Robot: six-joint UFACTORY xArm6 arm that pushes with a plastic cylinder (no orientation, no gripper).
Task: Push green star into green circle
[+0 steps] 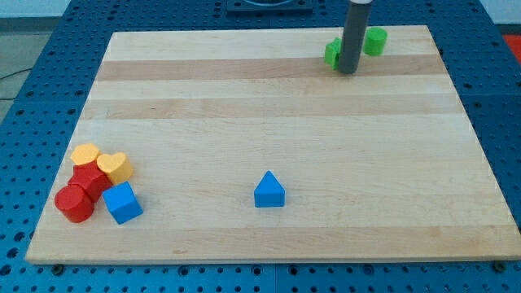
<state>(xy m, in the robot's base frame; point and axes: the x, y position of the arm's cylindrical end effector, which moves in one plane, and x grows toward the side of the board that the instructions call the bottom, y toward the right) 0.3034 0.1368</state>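
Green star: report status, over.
My tip at the green star, view's top. Green circle just to its right, rod hides the gap. Nothing else between them.

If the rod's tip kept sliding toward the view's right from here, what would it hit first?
Probably the green circle, just right of my tip. The green star sits on the tip's left, partly hidden. Depth is unclear, so the tip might slip past.

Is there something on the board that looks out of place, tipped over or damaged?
Nothing stands out. My tip rests between the green star block and the green circle block at the view's top. The red, yellow and blue blocks lie flat on the wooden board, none broken.
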